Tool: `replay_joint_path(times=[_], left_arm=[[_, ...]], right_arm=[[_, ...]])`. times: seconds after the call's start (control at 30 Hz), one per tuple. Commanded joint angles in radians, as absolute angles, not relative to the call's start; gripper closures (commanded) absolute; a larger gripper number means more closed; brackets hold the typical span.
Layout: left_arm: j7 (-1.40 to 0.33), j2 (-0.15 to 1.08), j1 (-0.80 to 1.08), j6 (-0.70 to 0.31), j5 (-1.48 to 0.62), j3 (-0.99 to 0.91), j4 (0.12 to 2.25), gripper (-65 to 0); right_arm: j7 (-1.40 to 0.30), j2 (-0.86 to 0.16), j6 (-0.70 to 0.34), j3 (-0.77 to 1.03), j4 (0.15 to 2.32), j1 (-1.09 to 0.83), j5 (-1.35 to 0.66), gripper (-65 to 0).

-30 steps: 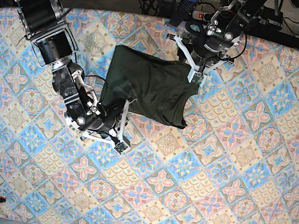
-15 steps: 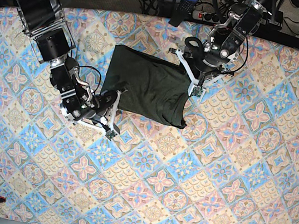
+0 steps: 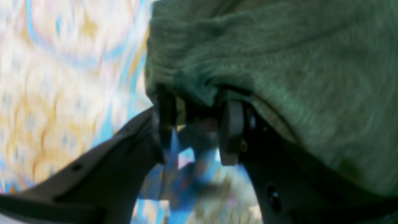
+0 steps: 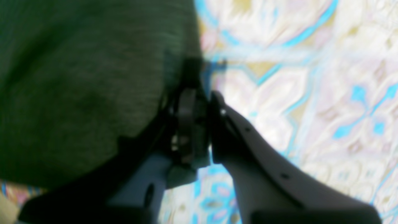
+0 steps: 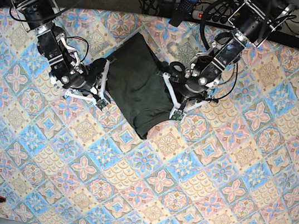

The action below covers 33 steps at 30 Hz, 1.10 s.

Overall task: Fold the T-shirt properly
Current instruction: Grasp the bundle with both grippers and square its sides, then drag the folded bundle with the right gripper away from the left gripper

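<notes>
The left pincer (image 5: 172, 101) and the right pincer (image 5: 102, 85) each press against an edge of the T-shirt (image 5: 137, 82), which lies bunched between them on the patterned table (image 5: 230, 175)

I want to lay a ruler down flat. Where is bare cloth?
The patterned tablecloth is free below the T-shirt and toward its right edge. Crowded: beside the shirt, at the left gripper and right gripper.

T-shirt (image 5: 138, 82) on tablecloth (image 5: 213, 178) | right gripper (image 5: 104, 83) at its left edge | left gripper (image 5: 173, 98) at its right edge
</notes>
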<state>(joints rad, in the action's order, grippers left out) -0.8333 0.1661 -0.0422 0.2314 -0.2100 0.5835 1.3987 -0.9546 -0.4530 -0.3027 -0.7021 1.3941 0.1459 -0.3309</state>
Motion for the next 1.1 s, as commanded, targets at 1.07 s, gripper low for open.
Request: replay_joint_path(times=[1.07], left_arm=[[-0.820, 0.205, -0.114, 0.314, -0.209, 0.595, 1.541, -21.4]], right_arm=[[-0.992, -0.576, -0.311, -0.446, 1.897, -0.114, -0.334, -8.6]])
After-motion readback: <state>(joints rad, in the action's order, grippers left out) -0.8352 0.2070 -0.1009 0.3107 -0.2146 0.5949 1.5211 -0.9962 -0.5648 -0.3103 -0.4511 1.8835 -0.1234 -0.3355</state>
